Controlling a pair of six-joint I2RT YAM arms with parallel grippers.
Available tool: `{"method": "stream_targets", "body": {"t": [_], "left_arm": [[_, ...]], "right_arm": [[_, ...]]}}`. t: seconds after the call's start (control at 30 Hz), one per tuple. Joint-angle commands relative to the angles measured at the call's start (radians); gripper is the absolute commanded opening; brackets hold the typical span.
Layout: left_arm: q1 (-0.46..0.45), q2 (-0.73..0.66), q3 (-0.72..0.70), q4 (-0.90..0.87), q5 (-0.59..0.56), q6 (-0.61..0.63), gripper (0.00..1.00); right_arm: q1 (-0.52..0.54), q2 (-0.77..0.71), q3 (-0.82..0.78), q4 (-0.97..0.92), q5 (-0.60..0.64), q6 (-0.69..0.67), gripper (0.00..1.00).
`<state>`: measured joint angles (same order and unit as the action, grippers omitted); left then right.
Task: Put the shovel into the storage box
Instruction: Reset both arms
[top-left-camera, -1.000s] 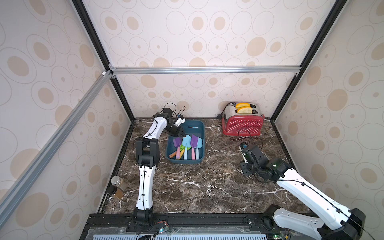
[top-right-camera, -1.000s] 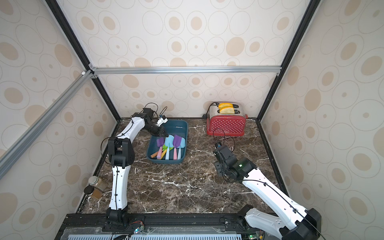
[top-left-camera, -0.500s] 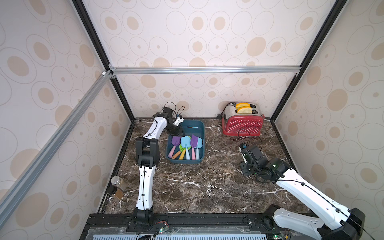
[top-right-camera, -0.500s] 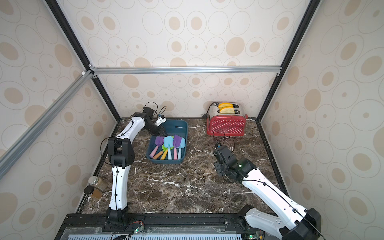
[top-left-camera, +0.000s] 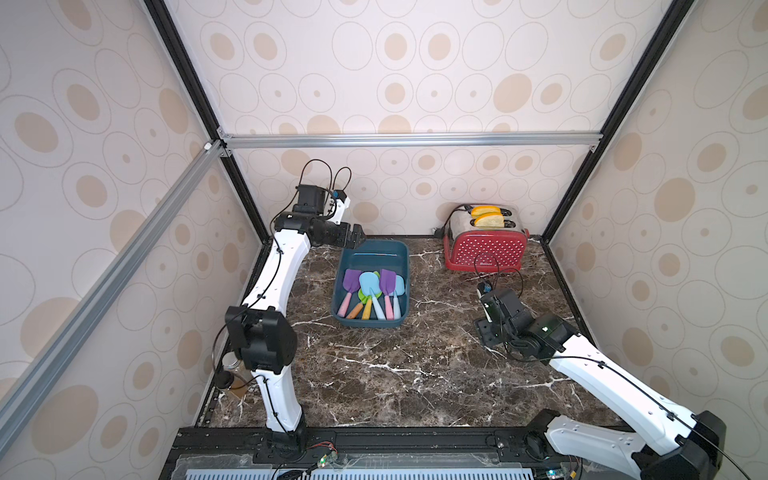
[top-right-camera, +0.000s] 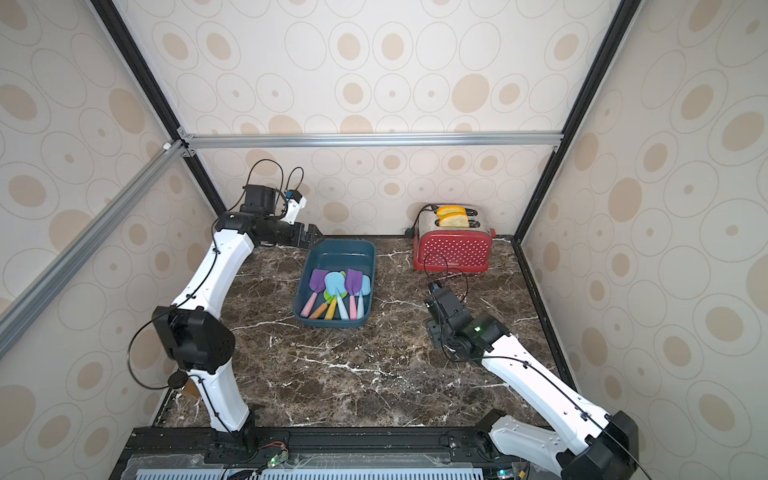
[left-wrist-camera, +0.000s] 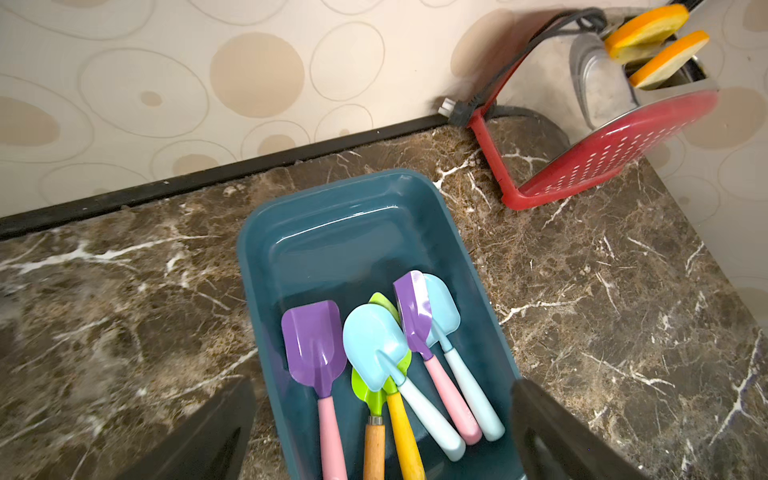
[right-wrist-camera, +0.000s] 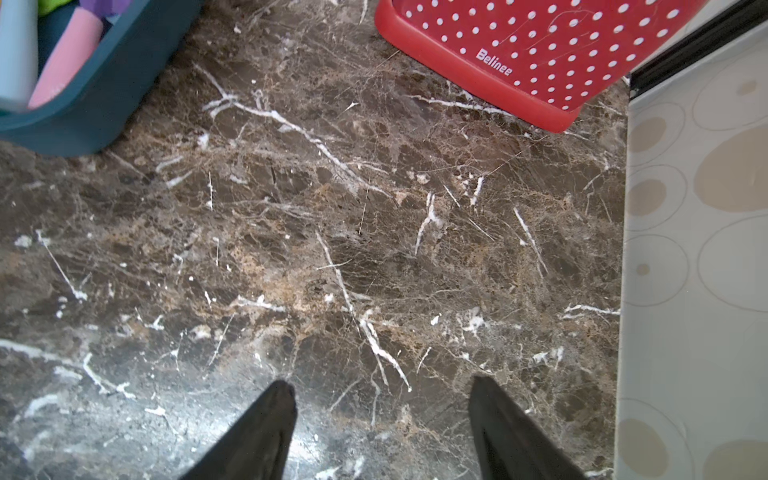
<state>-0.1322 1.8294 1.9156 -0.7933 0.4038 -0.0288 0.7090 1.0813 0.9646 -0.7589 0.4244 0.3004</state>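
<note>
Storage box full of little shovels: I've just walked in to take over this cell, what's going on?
Several toy shovels lie inside the storage box. The left tool hangs open and empty by its far corner. The right tool, also open and empty, is over bare marble tabletop near the toaster. I see no shovel outside it.

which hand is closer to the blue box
Left. The left hand hovers above the back left corner of the blue box; the right hand is off to its right.
</note>
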Motion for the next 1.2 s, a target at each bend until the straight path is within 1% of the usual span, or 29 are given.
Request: {"method": "stream_targets", "body": {"t": [0.0, 0.07, 0.1, 0.13, 0.2, 0.3, 0.37, 0.43, 0.5, 0.57, 0.6, 0.7, 0.73, 0.8, 0.87, 0.9, 0.93, 1.0, 1.07, 1.13, 1.17], "left_arm": [[-0.006, -0.100, -0.187, 0.099, -0.138, -0.057, 0.99], [-0.006, -0.187, -0.320, 0.153, -0.217, -0.081, 0.99], [-0.005, -0.234, -0.396, 0.219, -0.266, -0.096, 0.99], [-0.006, -0.272, -0.456, 0.256, -0.299, -0.103, 0.99], [-0.006, -0.345, -0.585, 0.335, -0.403, -0.112, 0.99], [-0.004, -0.408, -0.718, 0.397, -0.588, -0.115, 0.99], [0.014, -0.433, -0.804, 0.449, -0.643, -0.114, 0.99], [0.037, -0.455, -0.904, 0.541, -0.705, -0.114, 0.99], [0.064, -0.467, -1.004, 0.652, -0.753, -0.119, 0.99], [0.091, -0.470, -1.079, 0.755, -0.759, -0.130, 0.99], [0.101, -0.469, -1.114, 0.814, -0.764, -0.130, 0.99], [0.114, -0.441, -1.185, 0.958, -0.766, -0.095, 0.99], [0.114, -0.424, -1.199, 0.997, -0.765, -0.081, 0.99], [0.120, -0.375, -1.233, 1.100, -0.747, -0.051, 0.99], [0.126, -0.329, -1.254, 1.178, -0.696, -0.037, 0.99], [0.128, -0.316, -1.254, 1.191, -0.673, -0.035, 0.99], [0.129, -0.306, -1.257, 1.203, -0.673, -0.034, 0.99], [0.142, -0.275, -1.271, 1.260, -0.652, -0.040, 0.99], [0.151, -0.271, -1.258, 1.235, -0.639, -0.047, 0.99], [0.164, -0.276, -1.270, 1.250, -0.614, -0.054, 0.99], [0.177, -0.285, -1.289, 1.279, -0.582, -0.060, 0.99]], "right_arm": [[-0.027, 0.014, -0.003, 0.074, 0.054, -0.019, 0.87], [-0.059, 0.021, -0.020, 0.104, 0.054, -0.020, 0.95], [-0.083, 0.024, -0.032, 0.121, 0.053, -0.011, 1.00], [-0.110, 0.030, -0.035, 0.133, 0.051, -0.001, 1.00], [-0.173, 0.053, -0.033, 0.158, 0.058, 0.017, 1.00], [-0.215, 0.102, -0.067, 0.269, 0.184, -0.023, 1.00], [-0.234, 0.133, -0.112, 0.383, 0.228, -0.105, 1.00], [-0.269, 0.158, -0.169, 0.514, 0.220, -0.190, 1.00], [-0.330, 0.190, -0.204, 0.596, 0.198, -0.195, 1.00], [-0.402, 0.207, -0.241, 0.679, 0.172, -0.178, 1.00], [-0.436, 0.210, -0.285, 0.768, 0.155, -0.186, 1.00], [-0.524, 0.220, -0.394, 0.987, 0.058, -0.238, 1.00], [-0.549, 0.227, -0.421, 1.042, 0.029, -0.237, 1.00], [-0.606, 0.251, -0.465, 1.131, -0.057, -0.234, 1.00], [-0.642, 0.287, -0.500, 1.242, -0.090, -0.239, 0.99], [-0.651, 0.287, -0.483, 1.209, -0.108, -0.242, 0.98], [-0.657, 0.293, -0.486, 1.243, -0.124, -0.259, 0.98], [-0.664, 0.317, -0.519, 1.372, -0.150, -0.290, 0.98], [-0.677, 0.343, -0.527, 1.412, -0.190, -0.282, 0.97], [-0.682, 0.386, -0.570, 1.539, -0.225, -0.290, 0.96], [-0.682, 0.398, -0.583, 1.573, -0.246, -0.300, 0.94]]}}
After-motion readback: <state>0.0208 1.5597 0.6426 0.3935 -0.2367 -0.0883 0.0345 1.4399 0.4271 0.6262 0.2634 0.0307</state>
